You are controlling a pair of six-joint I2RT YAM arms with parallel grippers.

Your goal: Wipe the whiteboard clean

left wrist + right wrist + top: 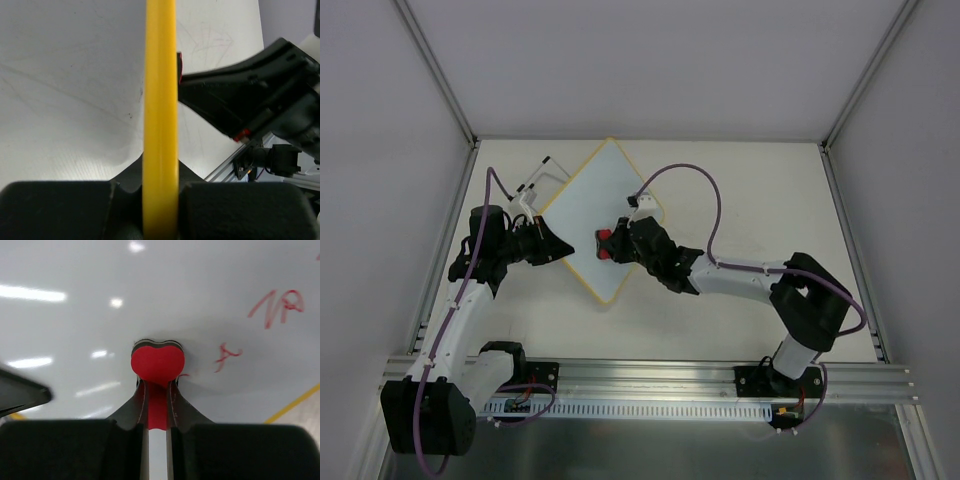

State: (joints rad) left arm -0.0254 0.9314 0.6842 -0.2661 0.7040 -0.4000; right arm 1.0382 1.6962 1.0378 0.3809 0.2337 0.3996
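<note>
The left arm (458,312) and right arm (740,278) are white tubes with bulky black joints. A purple cable (712,195) loops along each. The left claw (558,250) and right claw (613,243) are matte black.

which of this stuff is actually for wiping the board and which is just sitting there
For the job:
whiteboard, yellow edge clamped in the left gripper
red eraser, held by the right gripper at the board's surface
red handwriting, not yet wiped

Just there:
white wire piece with black tips by the board's far-left edge (maybe its stand; cannot tell)
aluminium rail
</note>
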